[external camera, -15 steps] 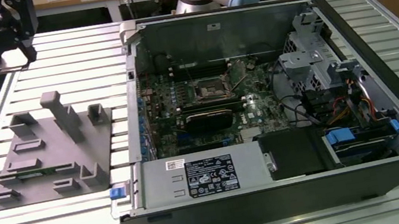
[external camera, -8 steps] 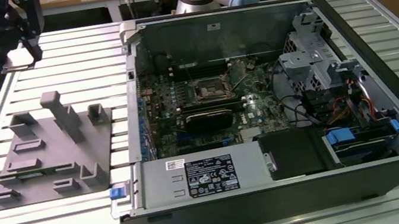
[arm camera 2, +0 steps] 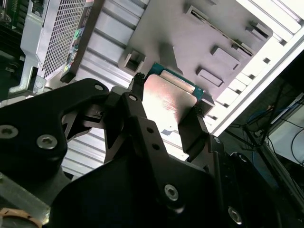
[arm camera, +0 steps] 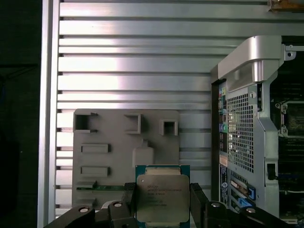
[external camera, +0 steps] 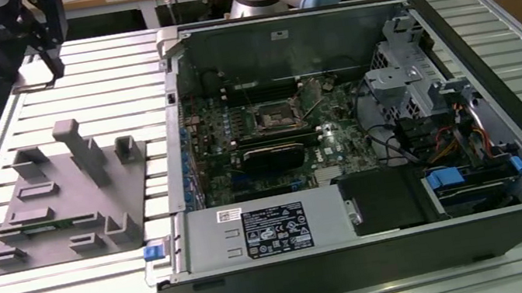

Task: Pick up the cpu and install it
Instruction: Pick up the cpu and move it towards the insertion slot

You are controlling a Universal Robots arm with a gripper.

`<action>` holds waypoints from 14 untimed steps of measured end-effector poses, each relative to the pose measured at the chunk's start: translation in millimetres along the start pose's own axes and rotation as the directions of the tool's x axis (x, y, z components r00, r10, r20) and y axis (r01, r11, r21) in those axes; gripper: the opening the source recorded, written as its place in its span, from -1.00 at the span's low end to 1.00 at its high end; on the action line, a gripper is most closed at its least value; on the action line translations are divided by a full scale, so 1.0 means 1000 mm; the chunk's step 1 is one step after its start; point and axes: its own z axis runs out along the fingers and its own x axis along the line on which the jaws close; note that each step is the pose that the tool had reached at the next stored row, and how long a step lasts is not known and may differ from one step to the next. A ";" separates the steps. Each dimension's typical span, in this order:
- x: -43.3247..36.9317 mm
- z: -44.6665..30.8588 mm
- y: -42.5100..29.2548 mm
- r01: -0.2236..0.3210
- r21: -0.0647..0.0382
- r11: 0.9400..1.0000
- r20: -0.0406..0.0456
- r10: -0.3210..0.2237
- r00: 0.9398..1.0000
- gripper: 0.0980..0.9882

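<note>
Since the fingers pinch the cpu by two opposite edges, I'd guess that's to spare its underside. The gripper is clamped on it, held up clear of the grey plastic holder, with the open computer case on the exterior view's right. Chip's a silvery square lid on green board.

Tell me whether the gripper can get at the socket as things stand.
Probably yes: the case lies open side up and nothing seems to cover the socket. The gripper, shut on the cpu, hangs by the holder, outside the case.
</note>
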 end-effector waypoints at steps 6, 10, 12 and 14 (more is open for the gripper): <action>-0.0085 0.0002 0.0002 0.000 0.000 1.000 0.000 0.000 1.000 0.00; -0.0141 0.0002 0.0004 0.000 0.000 1.000 0.000 0.000 1.000 0.00; -0.0167 0.0002 0.0005 0.000 0.000 1.000 0.000 0.000 1.000 0.00; -0.0200 0.0003 0.0005 0.000 0.000 1.000 0.000 0.000 1.000 0.00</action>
